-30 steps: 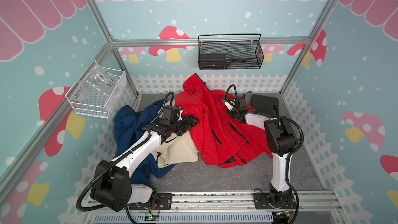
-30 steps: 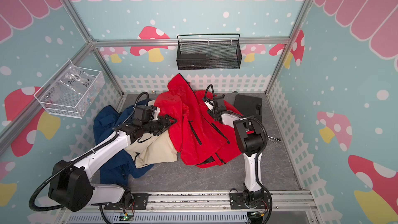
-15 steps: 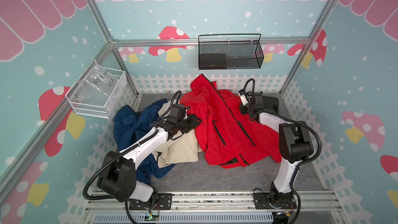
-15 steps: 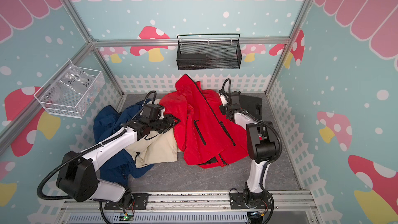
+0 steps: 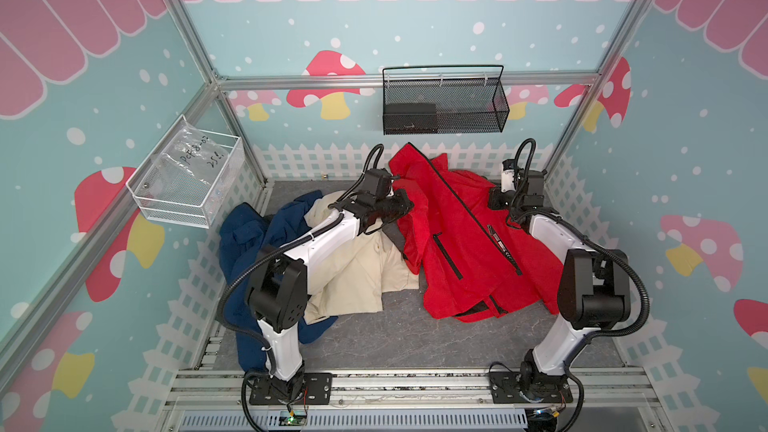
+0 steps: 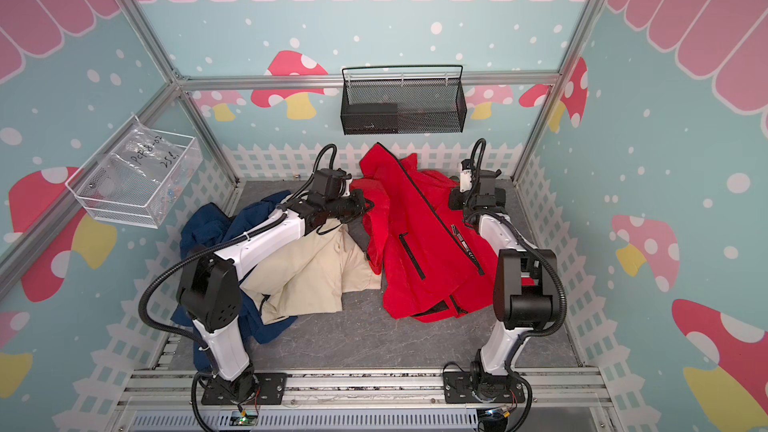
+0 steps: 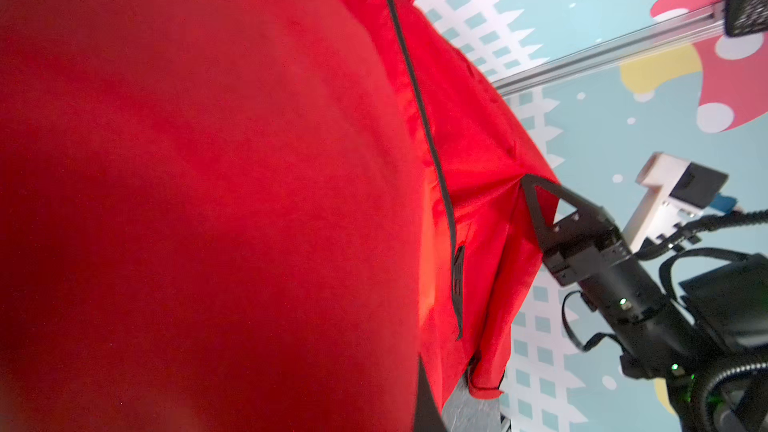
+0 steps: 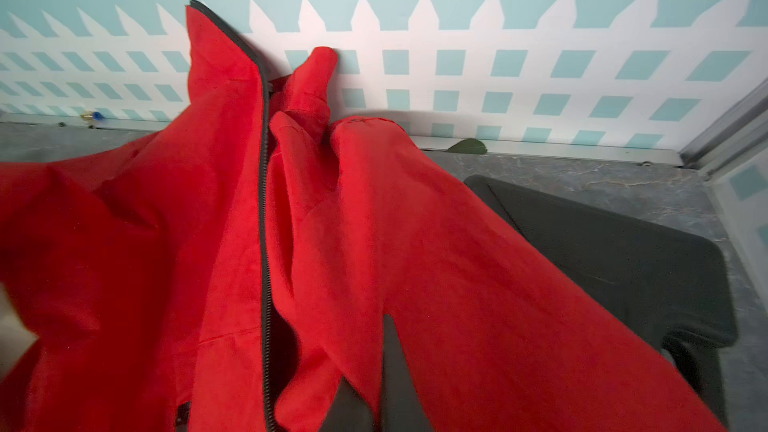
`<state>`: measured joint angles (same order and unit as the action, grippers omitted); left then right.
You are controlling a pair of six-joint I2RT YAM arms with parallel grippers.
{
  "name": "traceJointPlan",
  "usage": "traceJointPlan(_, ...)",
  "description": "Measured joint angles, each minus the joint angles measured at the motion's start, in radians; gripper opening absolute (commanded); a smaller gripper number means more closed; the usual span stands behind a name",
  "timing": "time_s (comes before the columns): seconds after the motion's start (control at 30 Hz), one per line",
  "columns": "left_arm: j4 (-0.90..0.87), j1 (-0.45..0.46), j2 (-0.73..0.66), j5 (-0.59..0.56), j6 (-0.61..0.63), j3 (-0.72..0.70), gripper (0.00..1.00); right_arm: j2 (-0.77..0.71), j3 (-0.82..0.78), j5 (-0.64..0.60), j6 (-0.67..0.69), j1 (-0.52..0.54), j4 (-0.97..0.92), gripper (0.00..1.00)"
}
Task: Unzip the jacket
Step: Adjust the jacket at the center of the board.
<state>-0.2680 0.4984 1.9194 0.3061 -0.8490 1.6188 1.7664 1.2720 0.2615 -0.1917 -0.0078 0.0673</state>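
Red cloth fills the back right of the grey floor [image 5: 395, 334]: the red jacket [image 5: 465, 251], collar propped against the picket-fence wall, hem toward the arm bases.

- Its zip [image 5: 457, 200] shows as a dark line slanting down the front from collar to hem. Cannot tell how far it is done up.
- The left gripper [image 5: 409, 206] has its jaws closed on the jacket's left edge near the shoulder, with cloth bunched up against it. Its own wrist view is almost all red fabric at close range.
- The right gripper [image 7: 534, 191] has its jaws closed on a pinch of the jacket's right edge. The left wrist view shows this plainly, with the fabric drawn into a taut peak at the tips.
- The jacket hangs between the two claws. The zip runs roughly midway between them and touches neither.
- A beige garment [image 5: 361, 268] lies just left of the jacket, under the left arm.
- A navy garment [image 5: 245, 238] lies beyond the beige one.
- A stiff black case sits partly under the jacket's right side.
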Motion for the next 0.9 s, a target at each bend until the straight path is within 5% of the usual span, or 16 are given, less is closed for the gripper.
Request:
traceJointPlan(0.27, -0.086, -0.006, 0.183, -0.026, 0.067, 0.303, 0.00, -0.001, 0.000, 0.111, -0.088, 0.055, 0.037, 0.01)
traceJointPlan(0.33, -0.109, -0.014, 0.188, -0.026, 0.079, 0.330, 0.04, -0.001, -0.001, 0.133, -0.106, 0.074, 0.055, 0.22)
traceJointPlan(0.43, -0.122, -0.037, 0.182, 0.003, 0.101, 0.336, 0.52, -0.005, -0.004, 0.138, -0.121, 0.094, 0.079, 0.79)
traceJointPlan(0.5, -0.130, -0.051, 0.166, 0.018, 0.119, 0.319, 0.70, -0.025, -0.019, 0.127, -0.120, 0.094, 0.092, 0.99)
traceJointPlan(0.67, -0.146, -0.087, -0.019, 0.024, 0.197, 0.127, 0.99, -0.107, -0.045, 0.120, -0.103, 0.072, 0.100, 1.00)
traceJointPlan(0.9, -0.092, -0.177, -0.456, -0.016, 0.316, -0.163, 1.00, -0.372, -0.183, 0.105, -0.034, 0.027, 0.090, 0.99)
